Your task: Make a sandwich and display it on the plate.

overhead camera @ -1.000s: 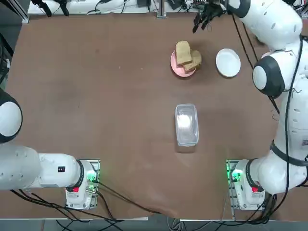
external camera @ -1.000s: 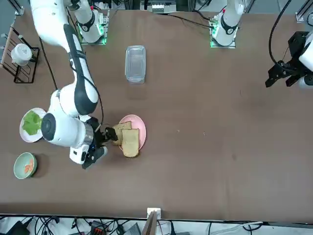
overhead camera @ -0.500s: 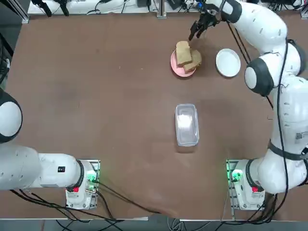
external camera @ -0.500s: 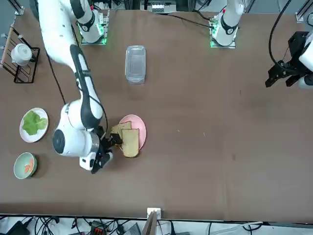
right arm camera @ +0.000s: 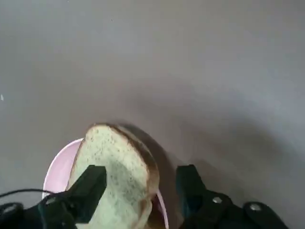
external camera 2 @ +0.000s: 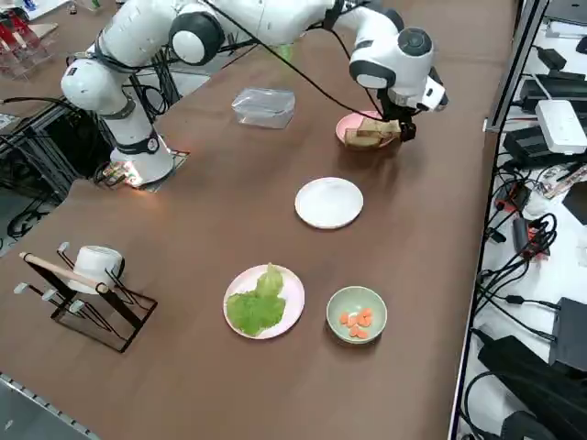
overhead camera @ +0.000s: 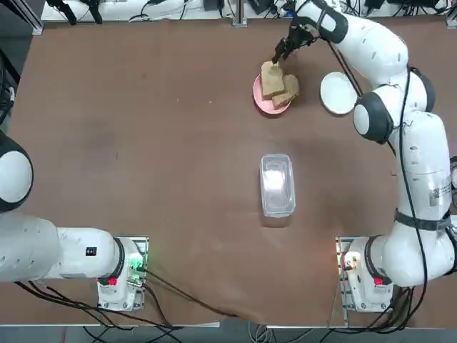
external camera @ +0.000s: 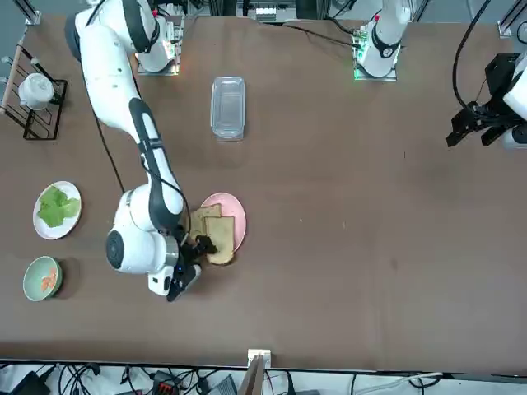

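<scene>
No assembly yet: the bread slices [overhead camera: 271, 78] sit on the pink plate [overhead camera: 267, 108], the white plate [external camera 2: 330, 203] bare. The right gripper [right arm camera: 142, 176] gapes wide over them, seemingly empty.

We find two brown-crusted, pale-faced bread slices [overhead camera: 272, 80] lying overlapped on the pink plate [overhead camera: 262, 102], the plain white round plate [external camera 2: 328, 203] face up near them, the crinkled green lettuce leaf [external camera 2: 257, 307] spread on another pale plate [external camera 2: 237, 282], and small orange filling pieces [external camera 2: 356, 321] in the pale-green bowl [external camera 2: 342, 301].
</scene>
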